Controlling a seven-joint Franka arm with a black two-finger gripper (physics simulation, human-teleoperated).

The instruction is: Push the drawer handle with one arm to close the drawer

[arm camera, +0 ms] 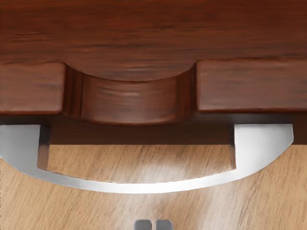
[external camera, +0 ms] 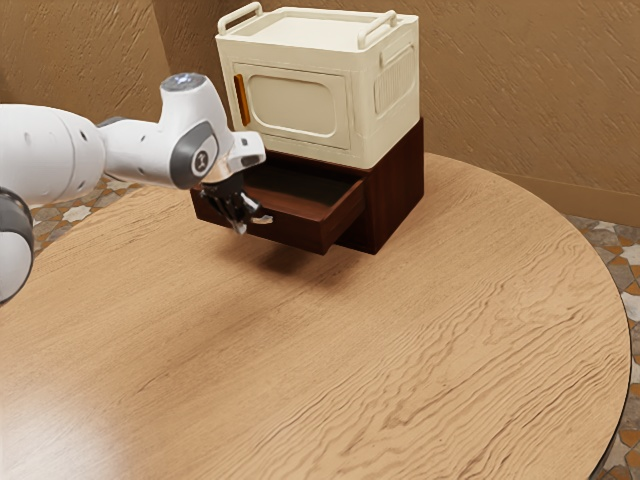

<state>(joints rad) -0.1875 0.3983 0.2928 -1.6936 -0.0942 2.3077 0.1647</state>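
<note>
While the drawer stands out from its dark cabinet, in the upper middle of the exterior view, the silver handle runs crosswise along its front, its long axis lying across the way the push has to go. The fingers are drawn together, with only a sliver of a gap between their tips, and have hold of nothing. They point down at the outer side of the handle, near the middle of its bow, so the bar lies between them and the drawer front; whether they touch it I cannot tell. The one arm reaches in over the table from the exterior view's left, already on the side a push would start from. As I judge it, the move called for is straight in towards the cabinet, up and to the right in the exterior view, square to the bar and close to its middle; off to one end, the tips could slide along the curve.
</note>
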